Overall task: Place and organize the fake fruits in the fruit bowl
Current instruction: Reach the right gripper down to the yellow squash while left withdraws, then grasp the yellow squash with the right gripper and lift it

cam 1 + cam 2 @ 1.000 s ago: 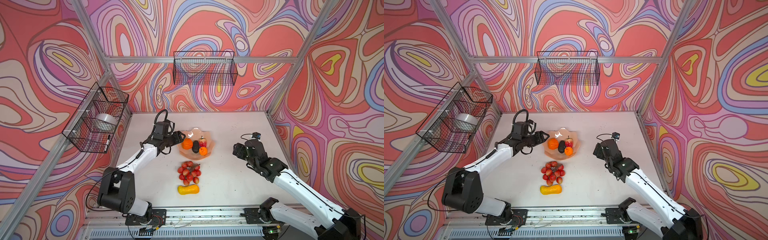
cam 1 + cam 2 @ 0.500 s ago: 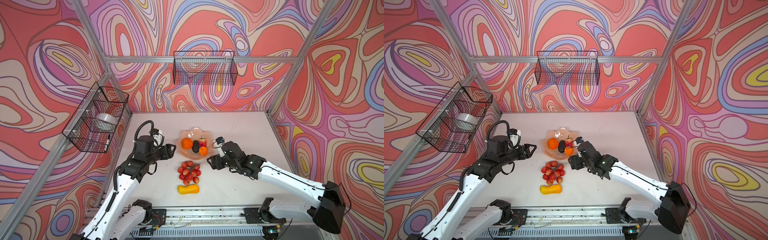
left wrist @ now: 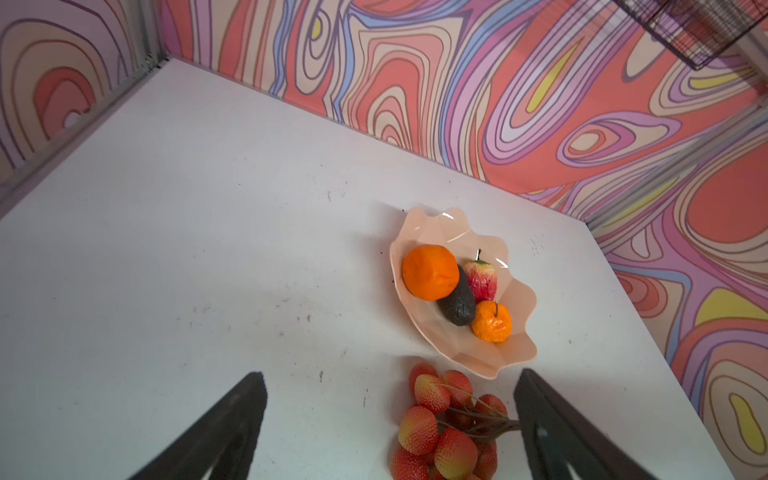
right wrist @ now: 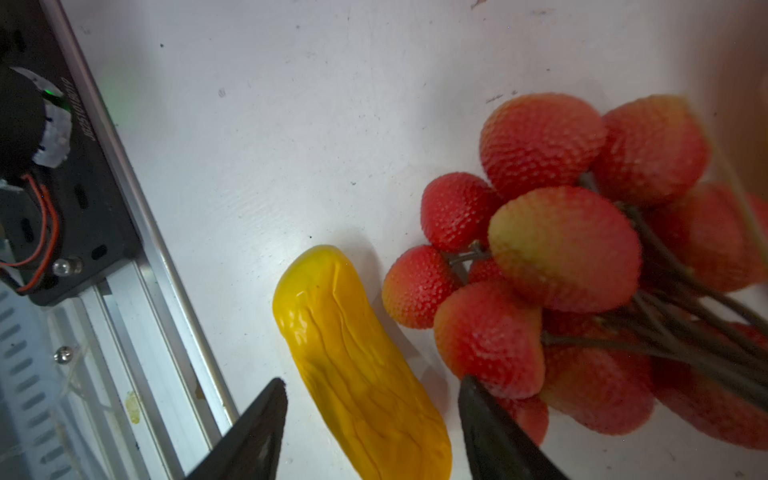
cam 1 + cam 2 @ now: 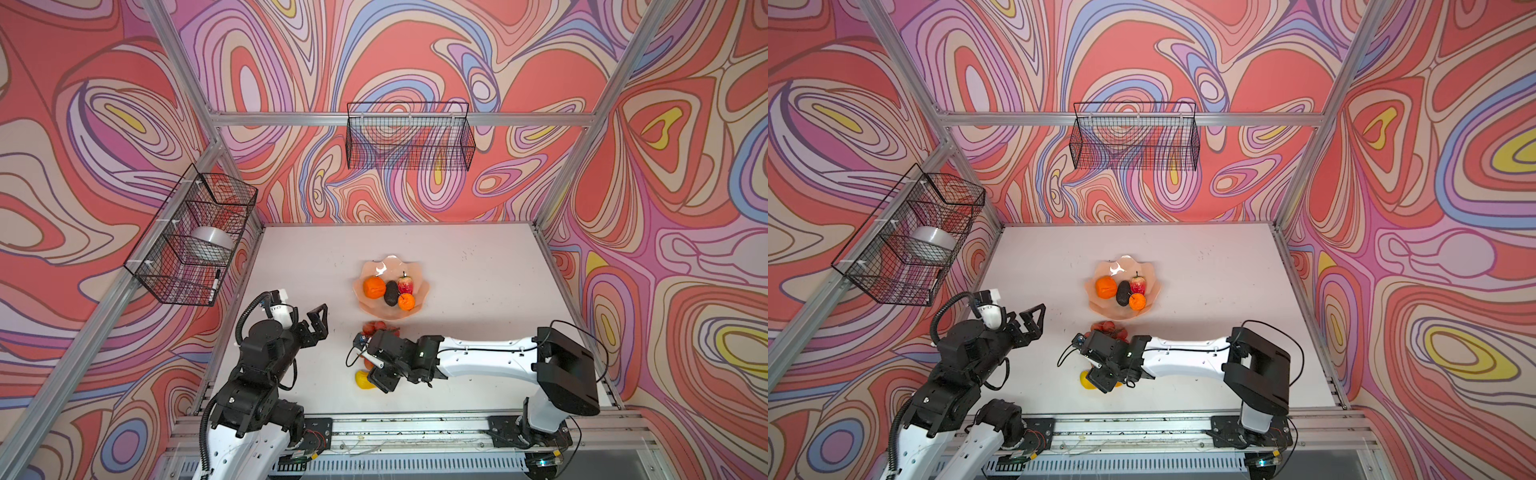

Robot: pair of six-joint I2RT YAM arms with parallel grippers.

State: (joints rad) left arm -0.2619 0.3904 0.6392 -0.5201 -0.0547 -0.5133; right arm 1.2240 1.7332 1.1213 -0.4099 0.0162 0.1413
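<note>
Right wrist view is showing the right gripper [image 4: 370, 386] with its jaws parted, one finger on either side of the yellow gourd [image 4: 353, 357] and neither visibly pressing on it. One finger tip is sitting right against a berry of the red lychee bunch [image 4: 561, 249]. The gourd is lying flat on the white table [image 5: 478, 291], just beside the bunch. In both top views these two fruits are sitting at lower centre of the frame, mostly covered by the right arm, which is reaching in from the lower right. The fruit bowl [image 5: 384, 262] is resting just above them at centre frame, close to the bunch. It is holding the large orange [image 5: 374, 287], the avocado [image 5: 391, 293], the apple [image 5: 405, 284] and the small tangerine [image 5: 407, 302], all clustered together. The left gripper [image 5: 323, 319] is hovering left of centre, jaws spread wide and holding nothing, apart from the fruits.
</note>
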